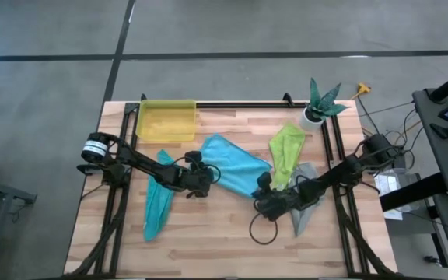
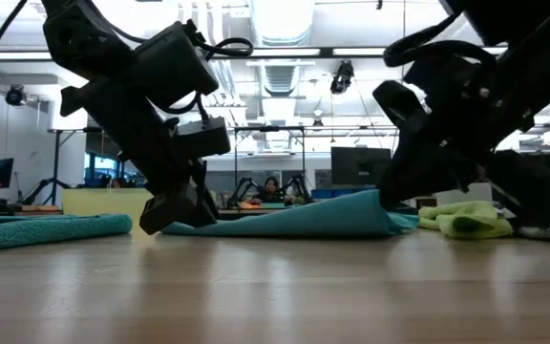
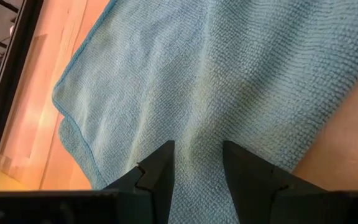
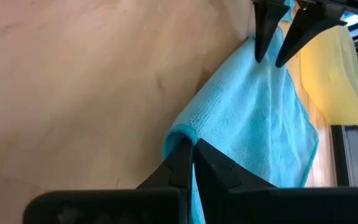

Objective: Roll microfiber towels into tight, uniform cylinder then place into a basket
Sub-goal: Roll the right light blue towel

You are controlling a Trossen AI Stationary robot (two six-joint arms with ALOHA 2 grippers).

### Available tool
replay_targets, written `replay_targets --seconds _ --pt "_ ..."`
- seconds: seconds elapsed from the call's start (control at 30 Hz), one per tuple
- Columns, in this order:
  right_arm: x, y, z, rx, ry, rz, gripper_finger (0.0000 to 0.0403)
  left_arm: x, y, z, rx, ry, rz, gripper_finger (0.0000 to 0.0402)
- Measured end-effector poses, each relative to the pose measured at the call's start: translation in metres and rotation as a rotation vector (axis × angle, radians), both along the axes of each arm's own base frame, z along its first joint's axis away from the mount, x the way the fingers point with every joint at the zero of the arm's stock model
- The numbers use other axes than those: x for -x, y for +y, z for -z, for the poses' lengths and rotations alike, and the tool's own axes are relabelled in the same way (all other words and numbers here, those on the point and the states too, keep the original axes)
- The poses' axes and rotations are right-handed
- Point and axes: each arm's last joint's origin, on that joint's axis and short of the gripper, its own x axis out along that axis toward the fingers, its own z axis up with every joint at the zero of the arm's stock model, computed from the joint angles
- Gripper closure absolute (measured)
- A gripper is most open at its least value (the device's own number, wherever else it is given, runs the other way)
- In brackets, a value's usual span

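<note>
Light blue towel [image 1: 232, 163] mid-bench, R gripper [image 4: 192, 149] clamped on its corner, L gripper [image 3: 196, 163] part-open, straddling opposite edge.

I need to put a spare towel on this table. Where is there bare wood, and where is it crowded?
Bare wood runs along the near edge of the table, below both hands, and between the teal towel and the table's left edge. The middle is crowded: the light blue towel, lime green towel, grey towel, left hand and right hand.
</note>
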Motion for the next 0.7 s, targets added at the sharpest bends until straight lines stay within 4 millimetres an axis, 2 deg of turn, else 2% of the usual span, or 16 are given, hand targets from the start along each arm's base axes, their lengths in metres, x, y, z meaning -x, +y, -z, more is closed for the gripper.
replay_targets --seconds 0.27,0.7 --pt "0.001 0.009 -0.003 -0.014 -0.012 -0.026 0.0394 0.001 0.0 0.001 0.0 0.004 0.0 0.0281" --pt "0.003 0.012 0.001 -0.145 0.017 -0.043 0.0394 0.001 0.0 0.002 0.006 -0.01 0.001 0.0281"
